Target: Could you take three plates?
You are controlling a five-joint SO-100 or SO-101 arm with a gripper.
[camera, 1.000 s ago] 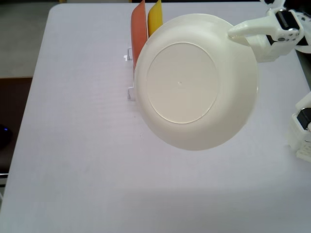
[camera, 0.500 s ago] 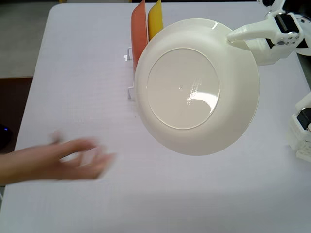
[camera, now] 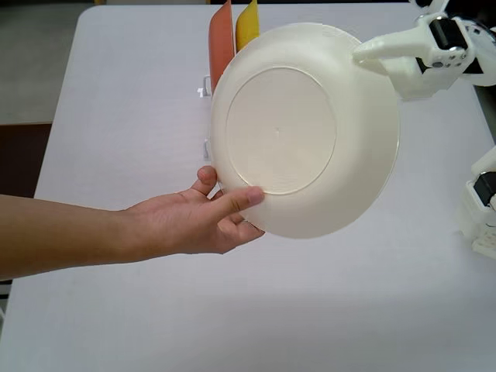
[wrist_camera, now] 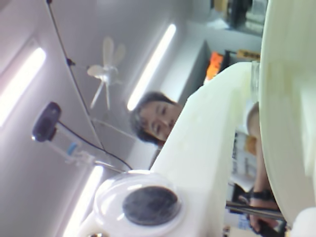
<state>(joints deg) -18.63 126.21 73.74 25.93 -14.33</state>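
Note:
A cream-white plate (camera: 310,132) hangs tilted above the table in the fixed view, its underside facing the camera. My gripper (camera: 363,53) is shut on its upper right rim. A person's hand (camera: 194,221) grips the lower left rim, thumb on the underside. In the wrist view the same plate (wrist_camera: 291,98) fills the right edge, pressed against a white finger (wrist_camera: 212,138). A yellow plate (camera: 246,27) stands on edge in a rack behind the held plate, partly hidden by it.
An orange plate (camera: 220,54) stands in the white wire rack (camera: 206,85) left of the yellow one. The person's forearm (camera: 54,236) reaches in from the left edge. Another white robot part (camera: 480,209) sits at the right edge. The wrist view shows ceiling lights and a person's face (wrist_camera: 155,118).
The hand has come in from the left and taken hold of the plate's lower left rim. The plate and gripper have shifted slightly up and left.

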